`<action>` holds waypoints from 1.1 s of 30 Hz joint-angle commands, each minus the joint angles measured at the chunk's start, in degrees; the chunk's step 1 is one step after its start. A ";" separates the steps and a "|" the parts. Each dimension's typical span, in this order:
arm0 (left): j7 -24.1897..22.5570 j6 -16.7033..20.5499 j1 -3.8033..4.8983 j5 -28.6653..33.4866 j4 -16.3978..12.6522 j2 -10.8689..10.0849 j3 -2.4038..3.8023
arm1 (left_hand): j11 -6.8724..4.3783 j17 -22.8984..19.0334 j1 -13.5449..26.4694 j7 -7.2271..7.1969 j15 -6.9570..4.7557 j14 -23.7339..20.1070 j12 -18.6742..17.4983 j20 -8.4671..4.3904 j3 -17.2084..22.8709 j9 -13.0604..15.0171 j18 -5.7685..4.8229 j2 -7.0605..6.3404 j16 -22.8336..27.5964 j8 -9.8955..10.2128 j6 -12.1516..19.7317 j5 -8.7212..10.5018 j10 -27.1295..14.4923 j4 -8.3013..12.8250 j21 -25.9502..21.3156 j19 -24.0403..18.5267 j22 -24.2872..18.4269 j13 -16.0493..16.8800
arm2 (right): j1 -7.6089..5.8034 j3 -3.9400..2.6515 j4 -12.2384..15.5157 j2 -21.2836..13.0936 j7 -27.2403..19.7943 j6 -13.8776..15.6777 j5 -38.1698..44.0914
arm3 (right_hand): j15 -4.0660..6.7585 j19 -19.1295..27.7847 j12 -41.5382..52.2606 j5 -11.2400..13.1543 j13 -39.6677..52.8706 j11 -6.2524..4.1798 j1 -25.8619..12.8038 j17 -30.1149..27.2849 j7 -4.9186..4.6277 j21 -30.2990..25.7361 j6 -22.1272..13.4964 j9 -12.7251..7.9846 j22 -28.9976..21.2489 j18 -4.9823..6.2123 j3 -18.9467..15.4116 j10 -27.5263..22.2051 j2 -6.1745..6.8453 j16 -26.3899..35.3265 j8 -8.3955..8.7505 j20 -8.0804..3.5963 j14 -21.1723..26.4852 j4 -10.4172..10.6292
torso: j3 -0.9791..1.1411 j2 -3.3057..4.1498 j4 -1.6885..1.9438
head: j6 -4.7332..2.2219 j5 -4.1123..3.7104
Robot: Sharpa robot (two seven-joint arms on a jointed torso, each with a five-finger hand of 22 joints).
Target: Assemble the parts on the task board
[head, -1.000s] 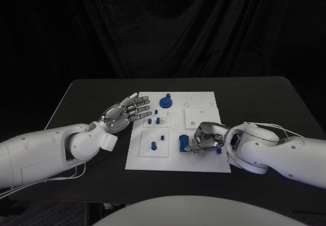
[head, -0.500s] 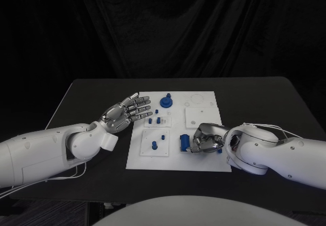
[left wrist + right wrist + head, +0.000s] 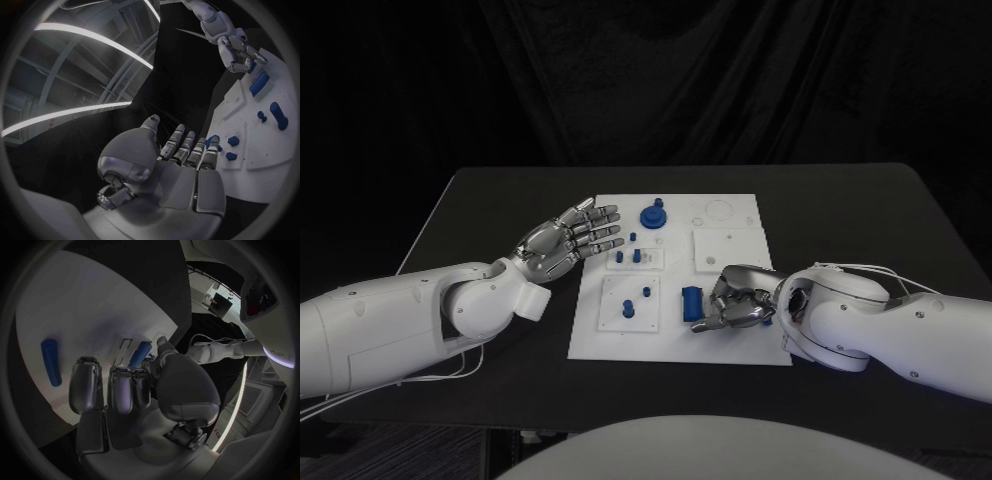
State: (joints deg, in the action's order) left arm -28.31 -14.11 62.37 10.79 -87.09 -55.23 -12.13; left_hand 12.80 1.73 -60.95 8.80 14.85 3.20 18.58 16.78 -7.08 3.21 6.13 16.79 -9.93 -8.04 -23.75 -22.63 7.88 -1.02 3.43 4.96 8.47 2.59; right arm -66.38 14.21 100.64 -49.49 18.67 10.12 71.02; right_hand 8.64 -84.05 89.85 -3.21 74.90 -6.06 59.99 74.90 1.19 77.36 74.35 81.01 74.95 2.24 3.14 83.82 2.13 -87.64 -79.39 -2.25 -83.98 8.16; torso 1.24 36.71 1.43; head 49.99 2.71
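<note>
Head view: the task board (image 3: 733, 345) lies mid-tabletop. The left hand (image 3: 567, 240) hovers beside its left edge, fingers spread, holding nothing. The right hand (image 3: 737, 298) sits curled over the board's near right part, next to a blue block (image 3: 692, 303) lying flat; whether it grips a part cannot be told. A careless sweep of those fingers could shift the block or shove the board.

Left wrist view: the open left hand (image 3: 181, 165) is near small blue pegs (image 3: 232, 148); drifting inward, it could knock them.

Right wrist view: the right hand (image 3: 134, 390) has fingers curled above the board, a blue rod (image 3: 50, 361) lying apart, a second blue piece (image 3: 140, 354) just beyond the fingertips. A misjudged reach might push that piece away.
</note>
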 commanded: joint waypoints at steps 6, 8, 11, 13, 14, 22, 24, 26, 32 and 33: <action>-0.77 -1.05 -0.19 -0.04 -0.19 -0.15 0.04 | -0.01 0.05 -0.22 5.03 0.41 -0.03 0.25 0.10 0.39 0.04 -0.50 -0.09 -0.25 -0.35 0.21 -0.23 0.02 -0.02 0.20 0.46 0.14 0.10 | 0.14 -0.04 1.67 -2.32 -0.57 1.87 -0.56 | -0.08 -1.21 0.15 0.03 15.10 0.33 -0.71 10.07 1.10 0.39 -13.60 -2.61 11.09 0.75 -3.18 6.18 -1.01 -0.36 13.76 0.22 -5.05 1.88 | 0.02 -0.02 0.00 | 0.01 0.06; -0.83 -0.94 -0.20 -0.04 -0.26 -0.25 0.04 | 0.00 0.06 -0.22 5.03 0.42 -0.01 0.31 0.10 0.40 0.05 -0.51 -0.09 -0.28 -0.38 0.15 -0.23 0.04 -0.02 0.21 0.48 0.16 0.11 | -0.04 -0.04 2.57 -3.65 -0.46 2.72 -0.99 | -0.64 -1.25 0.15 -0.30 15.10 1.13 -0.48 10.15 0.13 0.46 -26.43 -13.19 11.11 0.70 -4.73 6.18 -1.75 -0.40 31.80 0.72 -5.07 2.87 | 0.04 -0.02 0.00 | 0.01 0.13; -0.89 -0.78 -0.21 -0.04 -0.37 -0.40 0.04 | 0.09 0.07 -0.20 5.07 0.46 0.04 0.50 0.09 0.46 0.07 -0.58 -0.11 -0.39 -0.45 0.05 -0.25 0.16 0.02 0.25 0.54 0.20 0.14 | -0.89 -0.05 3.90 -5.86 -0.06 3.49 -2.11 | -2.47 -1.21 0.15 -5.86 15.10 3.26 -1.40 10.23 -2.49 0.37 -26.64 -24.75 11.07 0.68 -6.56 6.18 -3.50 -0.44 44.96 2.16 -5.08 5.48 | 0.04 -0.02 -0.01 | 0.01 0.11; -0.92 -0.68 -0.21 -0.04 -0.44 -0.48 0.04 | 0.15 0.08 -0.19 5.11 0.47 0.07 0.59 0.09 0.49 0.08 -0.61 -0.12 -0.47 -0.49 -0.02 -0.25 0.23 0.05 0.27 0.58 0.22 0.15 | -1.54 -0.04 4.59 -7.09 0.37 3.63 -2.56 | -3.31 -1.21 0.15 -9.18 15.10 3.91 -0.51 10.24 -3.37 0.40 -24.77 -29.59 11.08 0.75 -6.84 6.18 -3.92 -0.45 49.06 2.76 -5.08 5.61 | 0.04 -0.03 0.00 | 0.01 0.01; -0.94 -0.64 -0.21 -0.04 -0.47 -0.51 0.04 | 0.17 0.09 -0.19 5.11 0.47 0.08 0.62 0.09 0.50 0.08 -0.62 -0.13 -0.49 -0.51 -0.05 -0.25 0.25 0.06 0.27 0.58 0.22 0.15 | -1.87 -0.04 4.91 -7.70 0.65 3.66 -2.71 | -3.18 -1.22 0.15 -11.61 15.10 4.14 0.02 10.22 -3.30 0.44 -24.52 -30.41 11.09 0.72 -6.46 6.18 -4.53 -0.44 49.74 2.96 -5.08 5.55 | 0.03 -0.04 -0.01 | 0.01 -0.01; -1.07 -0.41 -0.22 -0.04 -0.70 -0.69 0.04 | 0.23 0.11 -0.18 5.17 0.50 0.16 0.83 0.08 0.55 0.11 -0.67 -0.15 -0.66 -0.59 -0.20 -0.26 0.39 0.12 0.34 0.69 0.31 0.18 | -3.33 -0.02 7.11 -11.94 5.53 2.84 0.86 | -3.98 -1.32 0.15 -27.03 15.10 5.03 3.64 10.57 -4.29 0.79 -22.95 -38.43 11.18 0.68 -4.10 6.18 -3.84 -0.62 56.29 3.80 -5.14 4.56 | -0.05 -0.07 0.01 | 0.01 -0.32; -1.08 -0.37 -0.22 -0.04 -0.76 -0.76 0.04 | 0.23 0.11 -0.18 5.17 0.50 0.16 0.83 0.08 0.55 0.11 -0.67 -0.15 -0.66 -0.59 -0.20 -0.26 0.39 0.12 0.34 0.69 0.31 0.18 | -3.43 -0.01 7.36 -12.68 7.36 2.62 3.10 | -4.08 -1.36 0.15 -28.74 15.10 5.15 4.05 10.53 -4.46 0.89 -23.05 -39.34 11.20 0.67 -3.82 6.18 -3.09 -0.61 56.97 3.90 -5.14 4.26 | 0.01 -0.03 -0.01 | 0.01 -0.41; -1.12 -0.35 -0.22 -0.04 -0.82 -0.81 0.04 | 0.23 0.11 -0.18 5.17 0.50 0.16 0.83 0.08 0.55 0.11 -0.67 -0.15 -0.66 -0.59 -0.20 -0.26 0.39 0.12 0.34 0.69 0.31 0.18 | -3.47 0.00 7.66 -13.51 9.05 2.92 5.63 | -4.19 -1.35 0.15 -29.23 15.10 5.32 3.82 10.49 -4.67 0.88 -23.35 -39.83 11.20 0.66 -3.86 6.18 -2.67 -0.59 57.42 3.98 -5.13 4.41 | -0.03 -0.05 -0.02 | 0.01 -0.56; -1.13 -0.33 -0.22 -0.04 -0.82 -0.91 0.04 | 0.31 0.12 -0.16 5.21 0.53 0.20 0.91 0.09 0.60 0.12 -0.70 -0.14 -0.73 -0.63 -0.22 -0.27 0.47 0.16 0.38 0.75 0.36 0.19 | -3.43 0.03 8.73 -15.45 12.83 3.59 11.45 | -4.28 -1.72 0.15 -32.18 15.10 5.35 4.12 10.82 -4.62 1.81 -22.52 -40.91 11.49 0.46 -3.01 6.18 -2.42 -0.74 57.74 4.14 -5.20 4.57 | 0.01 0.00 0.04 | 0.01 -1.04; -1.13 -0.33 -0.22 -0.04 -0.80 -0.89 0.04 | 0.31 0.12 -0.16 5.21 0.53 0.20 0.91 0.09 0.60 0.12 -0.70 -0.14 -0.73 -0.63 -0.22 -0.27 0.47 0.16 0.38 0.75 0.36 0.19 | -3.41 0.04 8.80 -15.60 13.27 3.41 11.87 | -4.19 -1.81 0.15 -33.47 15.10 5.21 4.43 11.02 -4.44 2.04 -21.95 -40.96 11.56 0.42 -2.65 6.18 -2.19 -0.82 57.48 4.10 -5.24 4.40 | 0.01 0.00 0.03 | 0.01 -1.11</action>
State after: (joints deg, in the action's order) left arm -28.44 -14.07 62.25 10.79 -87.82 -56.15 -12.13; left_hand 12.95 1.78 -60.95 8.80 15.06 3.41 19.29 16.78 -6.92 3.25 6.15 16.79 -10.47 -8.48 -23.75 -22.63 8.04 -0.86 3.43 5.39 8.74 2.72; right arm -69.76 14.25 109.14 -64.95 26.91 12.61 77.63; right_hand 4.54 -83.95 89.84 -35.97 74.94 -1.10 64.32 74.90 -3.27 79.22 51.95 40.13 74.93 2.25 0.24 84.03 -0.35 -88.10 -21.84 1.34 -83.98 12.58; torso 1.21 36.64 1.43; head 49.99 1.76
